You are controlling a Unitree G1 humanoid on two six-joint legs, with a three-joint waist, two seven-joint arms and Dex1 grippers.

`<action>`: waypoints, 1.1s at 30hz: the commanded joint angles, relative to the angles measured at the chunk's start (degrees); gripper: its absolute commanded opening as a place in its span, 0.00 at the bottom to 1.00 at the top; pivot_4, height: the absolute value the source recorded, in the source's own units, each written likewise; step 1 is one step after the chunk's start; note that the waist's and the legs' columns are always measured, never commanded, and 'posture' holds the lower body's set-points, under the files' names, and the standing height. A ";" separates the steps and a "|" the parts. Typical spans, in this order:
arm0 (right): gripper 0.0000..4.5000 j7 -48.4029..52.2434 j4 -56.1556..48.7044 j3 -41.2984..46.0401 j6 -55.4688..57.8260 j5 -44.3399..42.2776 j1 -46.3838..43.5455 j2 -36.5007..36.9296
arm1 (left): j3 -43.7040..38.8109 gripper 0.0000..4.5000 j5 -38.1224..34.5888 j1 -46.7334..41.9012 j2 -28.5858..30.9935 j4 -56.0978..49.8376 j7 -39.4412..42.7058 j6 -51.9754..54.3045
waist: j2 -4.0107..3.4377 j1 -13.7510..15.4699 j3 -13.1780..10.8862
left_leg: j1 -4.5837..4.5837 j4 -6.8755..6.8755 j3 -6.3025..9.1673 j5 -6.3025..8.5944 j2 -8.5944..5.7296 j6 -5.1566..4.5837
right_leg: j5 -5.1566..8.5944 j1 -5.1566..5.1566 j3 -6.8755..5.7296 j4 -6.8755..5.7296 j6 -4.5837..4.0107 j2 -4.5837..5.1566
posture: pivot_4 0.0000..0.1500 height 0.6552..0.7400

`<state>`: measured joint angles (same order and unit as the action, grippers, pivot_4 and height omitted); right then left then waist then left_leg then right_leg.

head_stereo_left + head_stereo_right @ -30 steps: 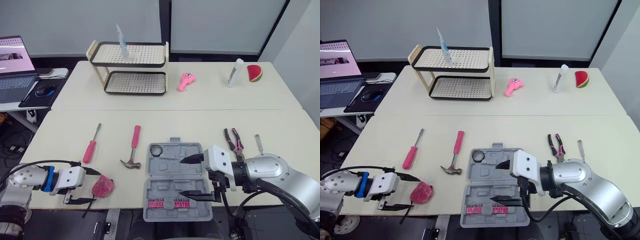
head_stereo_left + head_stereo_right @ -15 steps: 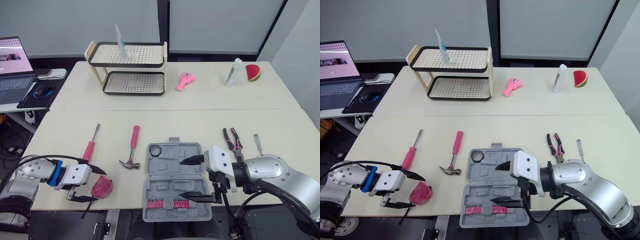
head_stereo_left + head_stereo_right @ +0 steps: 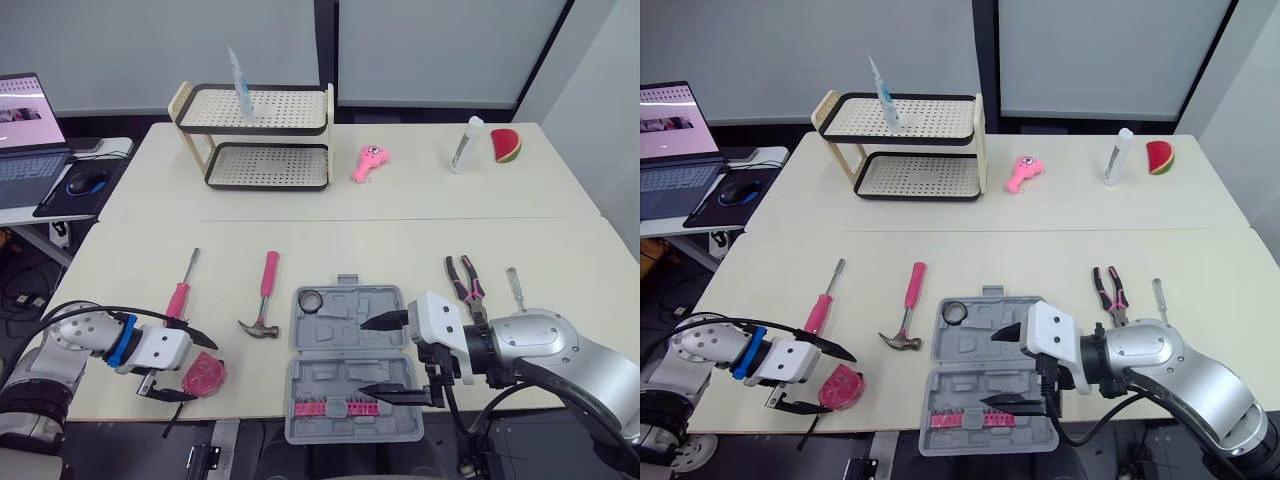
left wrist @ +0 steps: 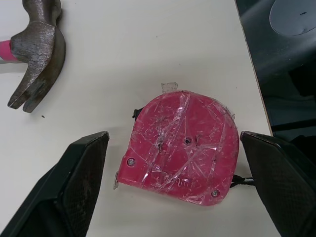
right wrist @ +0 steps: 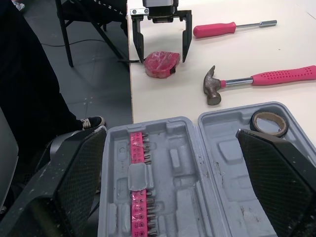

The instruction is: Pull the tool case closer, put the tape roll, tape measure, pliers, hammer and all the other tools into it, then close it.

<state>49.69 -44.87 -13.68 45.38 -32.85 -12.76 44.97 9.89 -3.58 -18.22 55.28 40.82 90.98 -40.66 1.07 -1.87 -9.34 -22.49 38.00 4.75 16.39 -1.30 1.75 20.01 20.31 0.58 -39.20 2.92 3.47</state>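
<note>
Two fingers of left pincer [image 4: 173, 142] spread apart, pink tape measure [image 4: 180, 148] lying between them

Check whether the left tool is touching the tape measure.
Apart. The right wrist view shows the left tool's open fingers straddling the tape measure, a strip of table either side.

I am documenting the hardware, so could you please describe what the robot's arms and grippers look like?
Both grippers have a boxy white housing carrying two tapered black fingers: the left gripper and the right gripper. The left arm is a silver shell with a blue ring and a thin black cable; the right arm is a bulkier silver shell with black cables beneath.
</note>
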 commanded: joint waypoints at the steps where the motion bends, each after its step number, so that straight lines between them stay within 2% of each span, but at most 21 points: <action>1: 1.00 -0.16 -1.99 0.97 -0.21 -1.28 -0.45 0.01 | 0.72 0.99 1.06 0.38 0.00 -0.36 -0.94 -1.14 | 0.00 0.00 0.00 | 0.00 0.00 0.00 0.00 0.00 0.00 | 0.00 0.00 0.00 0.00 0.00 0.00 | 1.00 0.95; 9: 1.00 -0.10 -1.99 0.96 -0.33 -1.24 -0.48 -0.01 | 1.63 0.99 2.71 0.82 -0.36 0.06 -3.39 -1.23 | 0.00 0.00 0.00 | 0.01 0.01 0.00 0.00 0.00 0.00 | 0.00 0.00 0.00 -0.03 0.00 0.00 | 1.00 0.95; 12: 1.00 -0.12 -1.96 1.03 -0.42 -1.17 -0.39 0.02 | 1.56 0.87 3.15 1.72 -0.24 -0.02 -4.41 -1.27 | 0.00 -0.01 0.00 | 0.01 0.02 -0.01 0.00 0.00 0.00 | 0.00 0.00 0.00 -0.03 0.00 0.00 | 1.00 0.95; 14: 1.00 -0.15 -1.94 1.06 -0.47 -1.13 -0.37 0.00 | 1.53 0.73 3.36 2.14 0.00 0.01 -4.90 -1.46 | -0.01 0.00 0.01 | 0.02 0.02 -0.01 0.00 0.00 0.00 | 0.00 0.00 0.00 -0.04 0.00 0.00 | 1.00 0.95; 15: 1.00 -0.17 -1.93 1.07 -0.54 -1.08 -0.35 -0.01 | 1.32 0.70 3.44 2.45 0.16 -0.05 -5.49 -1.39 | -0.01 0.00 0.01 | 0.03 0.02 -0.01 0.00 0.00 0.00 | 0.00 0.00 0.01 -0.06 0.00 0.00 | 1.00 0.95; 23: 1.00 -0.58 -1.70 1.00 -1.06 -0.61 -0.37 -0.47 | -2.11 0.70 0.84 7.53 2.89 -5.68 -9.58 2.81 | -0.03 -0.10 0.02 | 0.13 0.01 -0.05 0.00 0.01 0.00 | 0.00 0.01 0.11 -0.24 0.00 0.00 | 1.00 0.95; 33: 1.00 -0.80 -0.76 0.14 -1.76 -0.14 -0.82 -1.10 | -8.36 0.70 -5.79 15.39 4.62 -22.99 -13.86 22.60 | -0.03 0.08 0.02 | 0.12 0.04 -0.06 0.00 -0.01 0.00 | 0.00 -0.01 0.15 -0.23 0.00 0.01 | 1.00 0.95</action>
<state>48.66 -44.73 -13.68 44.70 -32.74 -12.84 44.24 3.20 -8.09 -3.21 59.36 20.09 77.98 -20.41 1.04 -1.80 -9.32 -22.37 38.04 4.69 16.39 -1.31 1.75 20.01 20.30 0.73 -39.43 2.92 3.48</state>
